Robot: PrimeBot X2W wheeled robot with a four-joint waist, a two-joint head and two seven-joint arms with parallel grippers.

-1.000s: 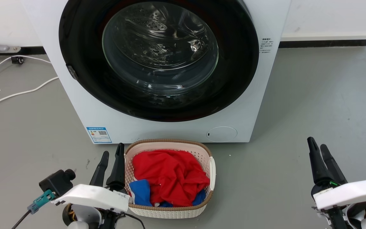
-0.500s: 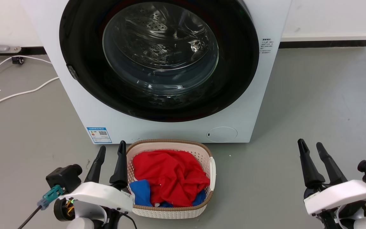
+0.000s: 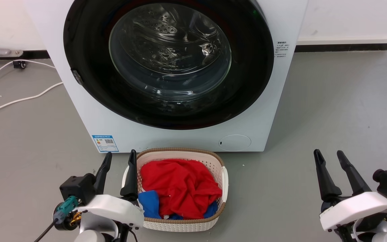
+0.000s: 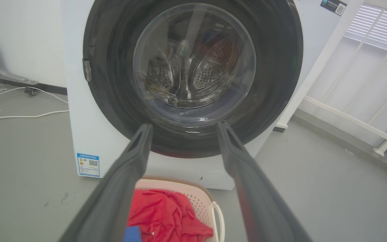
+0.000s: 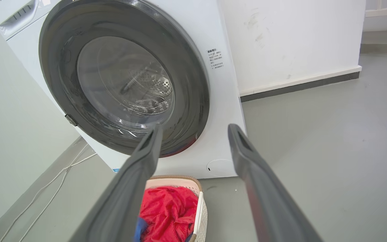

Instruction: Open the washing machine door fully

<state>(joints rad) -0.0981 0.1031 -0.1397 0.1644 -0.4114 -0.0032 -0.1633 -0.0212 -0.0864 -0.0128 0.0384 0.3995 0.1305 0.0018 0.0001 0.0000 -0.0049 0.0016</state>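
The washing machine door [image 3: 89, 67] is a big glossy black ring with a bulging clear glass window, lying flush against the white machine front [image 3: 180, 137]; it also shows as the washing machine door [image 4: 113, 111] and the washing machine door [image 5: 193, 84]. A small latch tab [image 3: 76, 76] sits on its left rim. My left gripper [image 3: 119, 157] is open low at the lower left, beside the basket. My right gripper [image 3: 328, 154] is open at the lower right above bare floor. Both stand well short of the door and hold nothing.
A white woven basket [image 3: 222, 174] with red and blue clothes sits on the floor right before the machine. White cables [image 3: 18, 99] trail over the grey floor at the left. A small round white flap [image 3: 234, 142] is on the panel's lower right. Grey floor stretches to the right.
Both grippers' fingers have stayed wide apart. The left arm has shifted slightly right toward the basket, and the right arm slightly left. The door has not moved.
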